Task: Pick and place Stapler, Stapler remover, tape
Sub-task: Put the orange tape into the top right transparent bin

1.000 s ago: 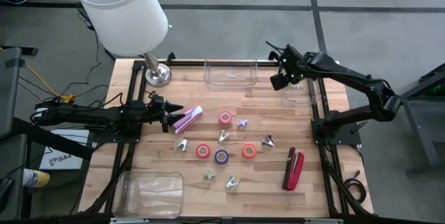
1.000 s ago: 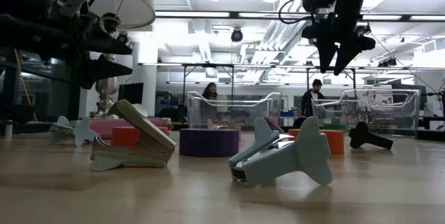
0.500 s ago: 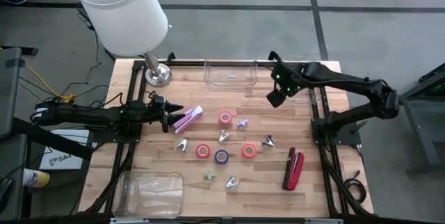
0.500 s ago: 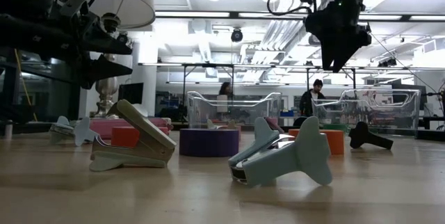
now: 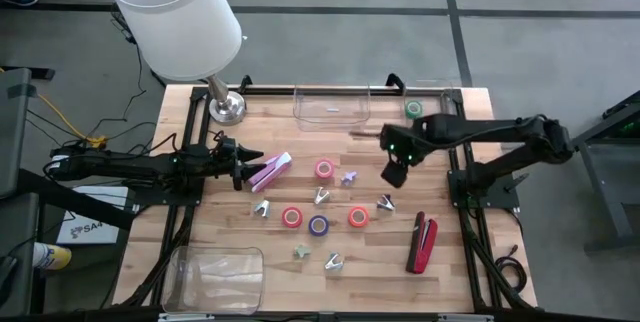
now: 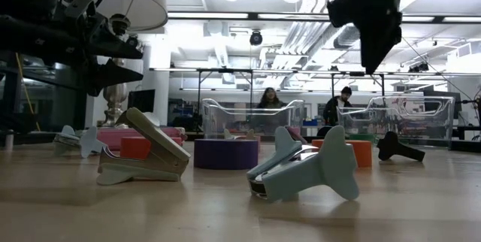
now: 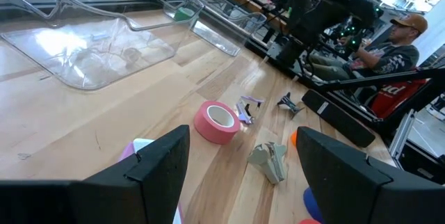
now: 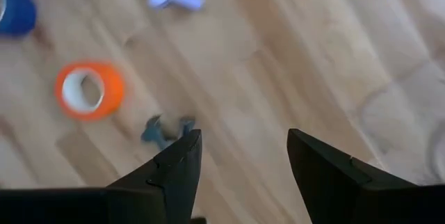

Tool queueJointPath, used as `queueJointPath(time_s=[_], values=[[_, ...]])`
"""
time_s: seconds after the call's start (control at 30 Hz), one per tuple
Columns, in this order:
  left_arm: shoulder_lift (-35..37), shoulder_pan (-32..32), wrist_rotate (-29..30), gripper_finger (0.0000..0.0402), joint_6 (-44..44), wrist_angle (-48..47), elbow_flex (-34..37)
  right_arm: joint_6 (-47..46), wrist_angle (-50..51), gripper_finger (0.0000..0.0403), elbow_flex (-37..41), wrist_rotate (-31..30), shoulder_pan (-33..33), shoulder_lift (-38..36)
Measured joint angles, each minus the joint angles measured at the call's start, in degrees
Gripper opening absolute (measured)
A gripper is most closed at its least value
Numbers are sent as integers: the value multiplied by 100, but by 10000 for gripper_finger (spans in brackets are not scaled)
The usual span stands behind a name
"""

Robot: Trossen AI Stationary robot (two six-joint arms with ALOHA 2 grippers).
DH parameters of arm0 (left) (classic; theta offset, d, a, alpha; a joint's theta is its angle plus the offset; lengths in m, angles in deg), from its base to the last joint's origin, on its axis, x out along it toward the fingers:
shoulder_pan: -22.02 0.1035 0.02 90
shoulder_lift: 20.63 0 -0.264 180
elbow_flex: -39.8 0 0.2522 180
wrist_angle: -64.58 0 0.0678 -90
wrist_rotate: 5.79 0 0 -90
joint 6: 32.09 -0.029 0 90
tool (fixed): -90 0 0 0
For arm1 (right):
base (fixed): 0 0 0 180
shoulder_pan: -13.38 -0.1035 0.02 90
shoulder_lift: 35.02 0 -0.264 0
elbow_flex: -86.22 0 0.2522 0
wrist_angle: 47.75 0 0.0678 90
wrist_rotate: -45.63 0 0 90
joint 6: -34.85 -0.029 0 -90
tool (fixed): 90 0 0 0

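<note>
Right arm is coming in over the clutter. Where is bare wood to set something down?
Bare wood lies between the lamp base and the rear bin, and between the front bin and the red stapler along the front edge. The middle, around the tape rolls, is crowded.

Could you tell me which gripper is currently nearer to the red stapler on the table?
The right. The right gripper hangs open above the table, up and inward from the red stapler. The left gripper is across the table by the pink stapler, much farther off.
</note>
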Motion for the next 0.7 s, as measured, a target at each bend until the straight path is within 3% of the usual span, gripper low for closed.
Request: queueJointPath(time_s=[0.2,0.47,0.7], values=[[0,1,-2,260,0,0,0,510,-192,204,-1,140,-781,183],[0,0,-2,260,0,0,0,2191,-1049,204,-2,504,-1692,753],[1,2,0,260,0,0,0,3369,-1945,204,-2,697,-2088,1507]])
